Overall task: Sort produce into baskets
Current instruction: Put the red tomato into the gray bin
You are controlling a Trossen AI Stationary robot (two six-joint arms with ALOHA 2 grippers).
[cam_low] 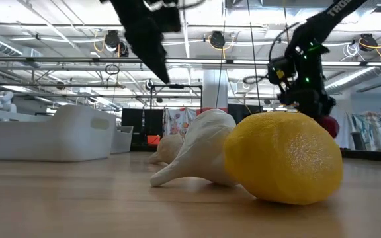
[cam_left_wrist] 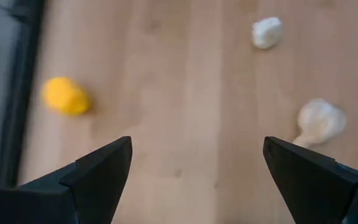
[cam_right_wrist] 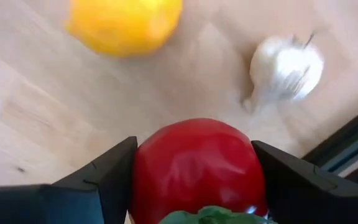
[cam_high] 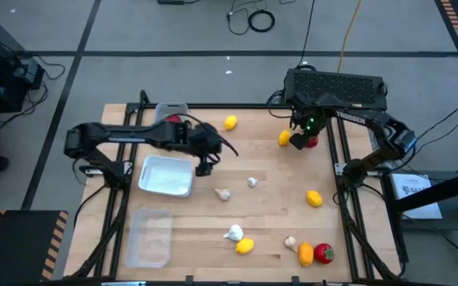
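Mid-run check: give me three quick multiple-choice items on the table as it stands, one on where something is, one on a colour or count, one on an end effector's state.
1. Where is the white tray?
A. right half of the table
B. left half, between two other trays
C. off the table

2. What colour is the fruit between the right end effector's fingers?
A. red
B. yellow
C. white

3. How does the left end effector stand?
A. shut on a lemon
B. shut on a garlic bulb
C. open, with nothing between its fingers

Answers:
1 B, the high view shows it between the grey tray and the clear tray.
2 A, the right wrist view shows a red fruit with a green top between the fingers.
3 C, the left wrist view shows spread fingers over bare wood.
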